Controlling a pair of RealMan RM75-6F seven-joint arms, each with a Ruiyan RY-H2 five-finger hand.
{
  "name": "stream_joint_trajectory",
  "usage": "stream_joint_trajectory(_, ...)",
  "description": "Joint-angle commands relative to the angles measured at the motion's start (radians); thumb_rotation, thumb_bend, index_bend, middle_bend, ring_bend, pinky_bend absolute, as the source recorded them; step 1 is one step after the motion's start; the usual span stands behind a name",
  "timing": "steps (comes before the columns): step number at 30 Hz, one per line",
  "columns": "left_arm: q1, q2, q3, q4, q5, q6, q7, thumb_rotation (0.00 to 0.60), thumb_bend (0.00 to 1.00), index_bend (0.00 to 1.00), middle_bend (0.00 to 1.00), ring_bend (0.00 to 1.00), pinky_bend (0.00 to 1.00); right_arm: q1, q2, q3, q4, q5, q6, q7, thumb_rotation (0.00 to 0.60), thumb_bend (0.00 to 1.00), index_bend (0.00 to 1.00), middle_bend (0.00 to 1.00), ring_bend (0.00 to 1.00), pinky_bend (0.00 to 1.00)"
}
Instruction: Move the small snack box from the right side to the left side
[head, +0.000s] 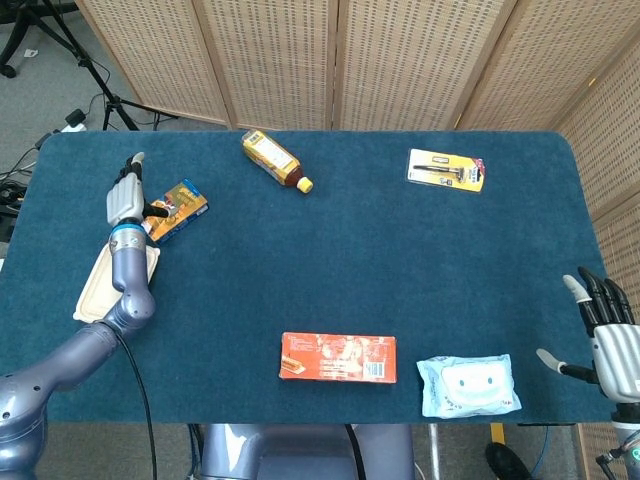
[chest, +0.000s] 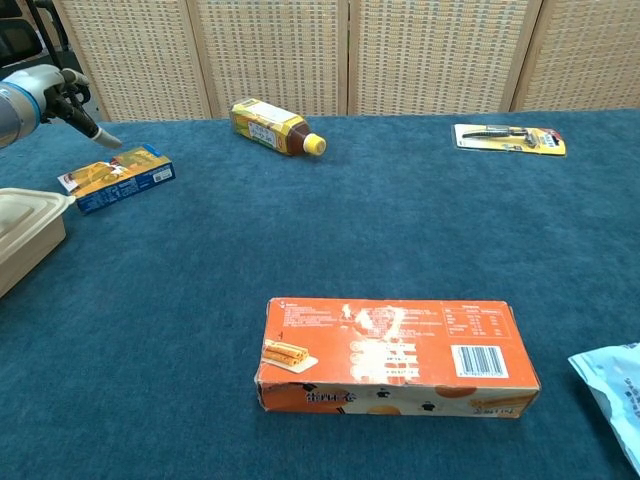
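The small blue and orange snack box (head: 178, 210) lies flat on the blue table (head: 420, 270) at its left side; the chest view shows the box (chest: 118, 178) next to a beige container. My left hand (head: 127, 195) is just left of the box with its fingers stretched out and nothing in them. From the chest, that left hand (chest: 68, 98) hangs above the box's far end, one fingertip close over it. My right hand (head: 608, 335) stays off the table's right front corner, fingers spread and empty.
A beige lidded food container (head: 105, 285) lies in front of the snack box. A long orange biscuit box (head: 338, 357) and a wipes pack (head: 467, 385) sit at the front edge. A tea bottle (head: 273, 159) and a razor pack (head: 446, 169) lie at the back.
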Motion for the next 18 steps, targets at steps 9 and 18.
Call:
stream_joint_trajectory(9, 0.21, 0.268, 0.012, -0.472, 0.227, 0.231, -0.158, 0.6, 0.0, 0.0, 0.0, 0.0, 0.05, -0.014, 0.016, -0.006, -0.018, -0.029, 0.034, 0.018, 0.6, 0.0, 0.0, 0.0, 0.0, 0.0)
stream_joint_trajectory(18, 0.474, 0.516, 0.141, -0.832, 0.445, 0.394, -0.263, 0.6, 0.0, 0.0, 0.0, 0.0, 0.0, -0.029, 0.03, -0.008, -0.032, -0.049, 0.066, 0.032, 0.6, 0.0, 0.0, 0.0, 0.0, 0.0)
